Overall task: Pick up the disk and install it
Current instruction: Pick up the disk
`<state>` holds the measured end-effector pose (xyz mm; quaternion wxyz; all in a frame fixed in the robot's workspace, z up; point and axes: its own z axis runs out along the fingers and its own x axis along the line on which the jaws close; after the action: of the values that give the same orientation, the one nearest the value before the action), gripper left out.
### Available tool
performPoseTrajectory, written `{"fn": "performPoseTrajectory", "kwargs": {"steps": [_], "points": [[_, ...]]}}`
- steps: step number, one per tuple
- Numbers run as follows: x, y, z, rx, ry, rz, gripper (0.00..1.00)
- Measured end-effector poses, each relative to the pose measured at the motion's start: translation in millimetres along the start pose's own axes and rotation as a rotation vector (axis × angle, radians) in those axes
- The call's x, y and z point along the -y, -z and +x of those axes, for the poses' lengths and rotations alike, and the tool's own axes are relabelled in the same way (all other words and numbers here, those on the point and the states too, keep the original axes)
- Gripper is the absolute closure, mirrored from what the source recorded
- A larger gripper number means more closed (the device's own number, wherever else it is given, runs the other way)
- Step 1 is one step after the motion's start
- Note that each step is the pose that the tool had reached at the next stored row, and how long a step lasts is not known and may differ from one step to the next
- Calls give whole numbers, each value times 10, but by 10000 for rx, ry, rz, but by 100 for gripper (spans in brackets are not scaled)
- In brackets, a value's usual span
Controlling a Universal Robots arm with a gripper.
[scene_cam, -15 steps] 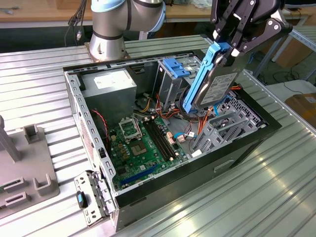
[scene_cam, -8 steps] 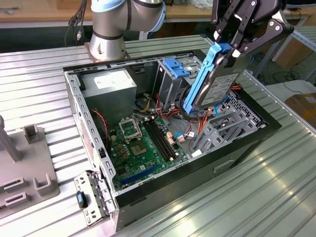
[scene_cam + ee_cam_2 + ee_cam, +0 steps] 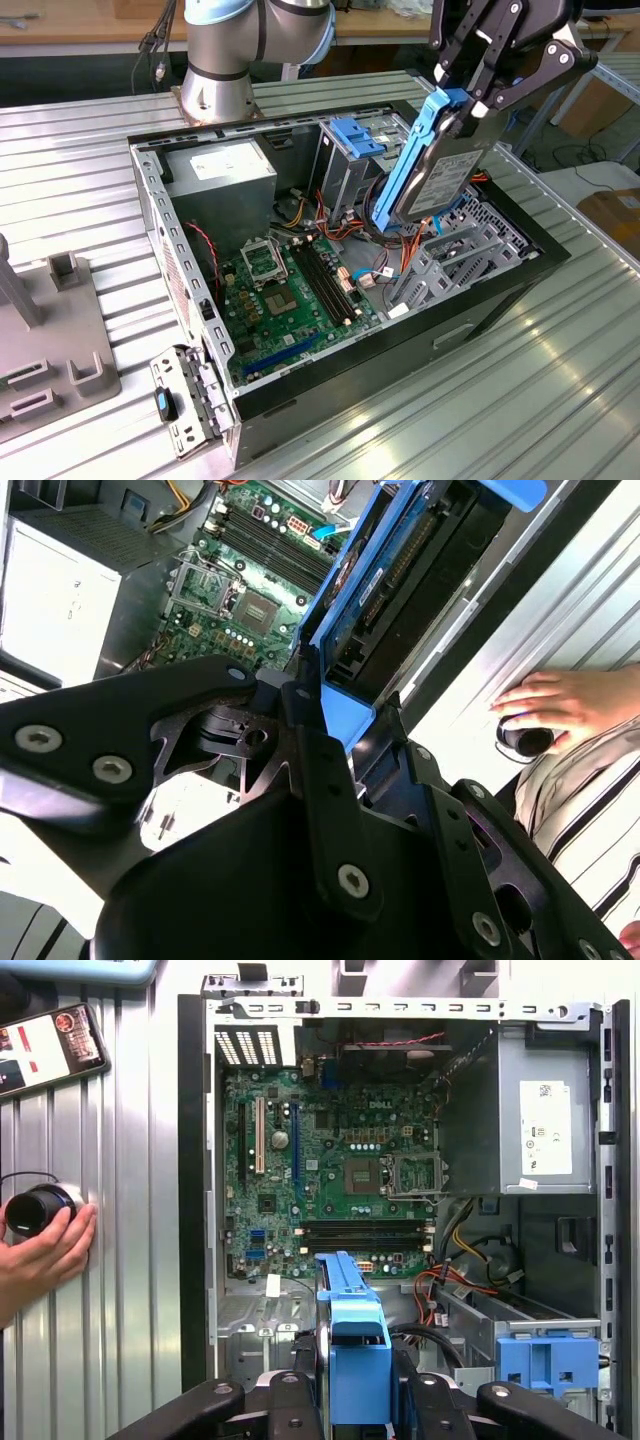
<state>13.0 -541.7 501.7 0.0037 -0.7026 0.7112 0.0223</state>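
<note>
Stage: pick-up is looking complete; installation is looking not yet done, judging by how things are lying.
Done: the disk (image 3: 432,168) is hanging clear of every surface, carried by the arm above the open computer case (image 3: 150,175).
Left: the disk is not sitting in any bay; seating it inside the case is what is remaining.
Gripper: the gripper (image 3: 462,106) is clamping its black fingers (image 3: 300,695) on the upper end of the disk's blue carrier, one finger on each side.
Disk, place: it is hanging steeply tilted, nearly on edge, over the part of the case toward the exterior view's right. It is just beside the silver drive cage (image 3: 345,175) with the blue bracket (image 3: 355,135) on top. Its lower end is hovering above loose cables (image 3: 395,245) and a grey metal bay (image 3: 450,262); whether it is touching the cables cannot be told.
Disk, look: flat and rectangular, with a dark grey metal body showing a paler grey face in the exterior view. A bright blue plastic carrier is framing its long edges. In the second wrist view one dark side is showing a row of small contacts.
Case interior: the green motherboard (image 3: 290,300) and the grey power supply (image 3: 222,172) are lying exposed.
Bystander: a person's hand (image 3: 40,1255) is resting on a small black object (image 3: 35,1208) on the ribbed table (image 3: 560,400) beside the case.
</note>
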Motion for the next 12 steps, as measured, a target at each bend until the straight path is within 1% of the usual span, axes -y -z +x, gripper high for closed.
{"fn": "performPoseTrajectory", "kwargs": {"steps": [5,7,10,11,12], "points": [[0,0,9,0,0,0,63],[1,1,28,0,1,0,63],[1,3,77,0,0,1,63],[2,4,115,0,1,1,63],[2,5,137,0,0,1,63]]}}
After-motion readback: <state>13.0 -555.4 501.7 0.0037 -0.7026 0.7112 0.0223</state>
